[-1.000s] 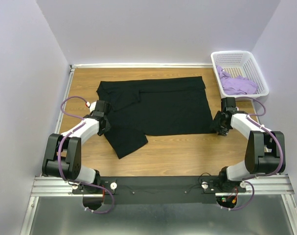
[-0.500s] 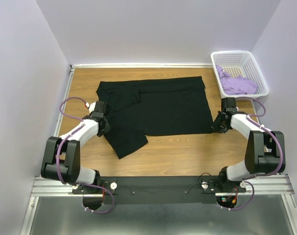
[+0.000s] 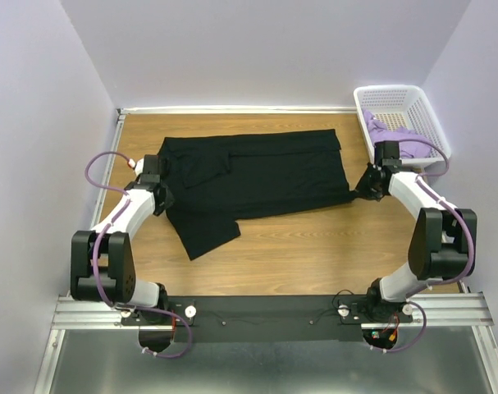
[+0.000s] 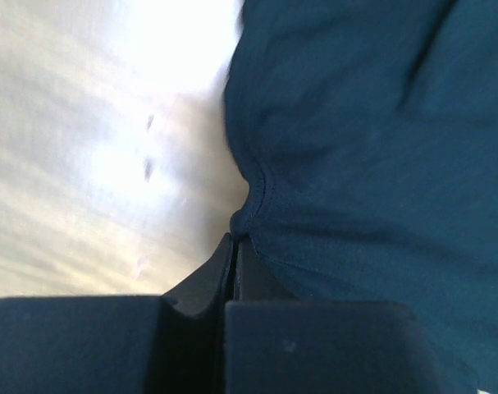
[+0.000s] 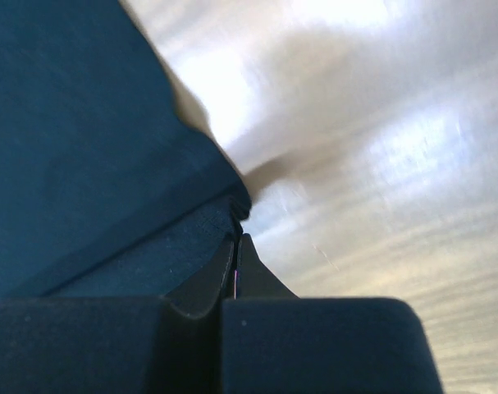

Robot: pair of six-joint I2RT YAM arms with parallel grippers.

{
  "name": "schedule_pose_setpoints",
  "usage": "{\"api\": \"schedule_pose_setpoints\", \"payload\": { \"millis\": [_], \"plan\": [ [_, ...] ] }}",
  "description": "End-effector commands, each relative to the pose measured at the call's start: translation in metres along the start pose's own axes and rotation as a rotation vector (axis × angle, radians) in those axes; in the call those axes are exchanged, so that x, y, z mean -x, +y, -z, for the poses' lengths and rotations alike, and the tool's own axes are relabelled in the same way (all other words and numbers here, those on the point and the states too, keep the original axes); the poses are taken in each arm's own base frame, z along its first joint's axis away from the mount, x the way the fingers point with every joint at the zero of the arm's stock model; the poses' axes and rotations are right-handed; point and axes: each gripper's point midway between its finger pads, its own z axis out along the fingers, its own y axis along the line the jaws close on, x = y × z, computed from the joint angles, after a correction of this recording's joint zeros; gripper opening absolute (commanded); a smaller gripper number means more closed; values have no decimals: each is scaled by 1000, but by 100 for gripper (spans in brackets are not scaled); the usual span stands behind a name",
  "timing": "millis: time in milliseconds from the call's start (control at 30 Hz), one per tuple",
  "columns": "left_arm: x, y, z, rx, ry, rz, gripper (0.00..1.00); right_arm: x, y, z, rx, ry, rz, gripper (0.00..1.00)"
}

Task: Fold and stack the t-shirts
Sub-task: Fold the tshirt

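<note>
The left gripper is closed on the left edge of the black t-shirt, the shoulder pinched between its tips. The right gripper pinches the shirt's right corner in the same way. The shirt lies spread between both grippers. The lavender t-shirt lies in the white basket, just beyond the right gripper.

A matt black cloth t-shirt, glossy wood table, white plastic basket.
</note>
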Motion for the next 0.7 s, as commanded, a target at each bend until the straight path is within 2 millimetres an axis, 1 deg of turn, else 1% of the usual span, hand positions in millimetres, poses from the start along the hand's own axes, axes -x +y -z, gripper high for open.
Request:
{"api": "schedule_pose_setpoints", "payload": {
  "millis": [0,133,200,233,267,333,367,400,467,500,567,600,667],
  "plan": [
    [23,-6,-2,-1,-6,-21,0,25,14,-1,27,-20,4,0],
    [39,-10,-7,1,-8,-20,0,39,23,-6,43,-26,13,1],
    [47,-15,-9,-5,-12,-27,0,42,25,-11,40,-21,16,0],
    [46,-15,-13,3,3,-38,0,45,26,-13,38,-22,18,1],
    [52,-19,-14,-1,-4,-39,0,49,28,-15,40,-25,18,0],
    [53,-21,-19,4,5,-42,0,54,31,-17,44,-29,19,1],
    [58,-15,-21,17,2,-26,0,56,32,-19,43,-31,19,1],
    [65,-16,-20,18,-11,-18,0,62,35,-18,49,-40,23,0],
    [66,-18,-24,23,-5,-17,0,63,36,-24,46,-34,27,0],
    [70,-19,-26,25,-11,-15,0,68,38,-24,49,-40,28,0],
    [73,-20,-29,34,-13,-18,0,68,38,-31,44,-30,28,1],
    [80,-22,-29,36,-26,-17,0,69,39,-33,43,-28,30,0],
    [81,-23,-33,41,-22,-23,0,71,40,-37,41,-28,30,0]
  ]
}}
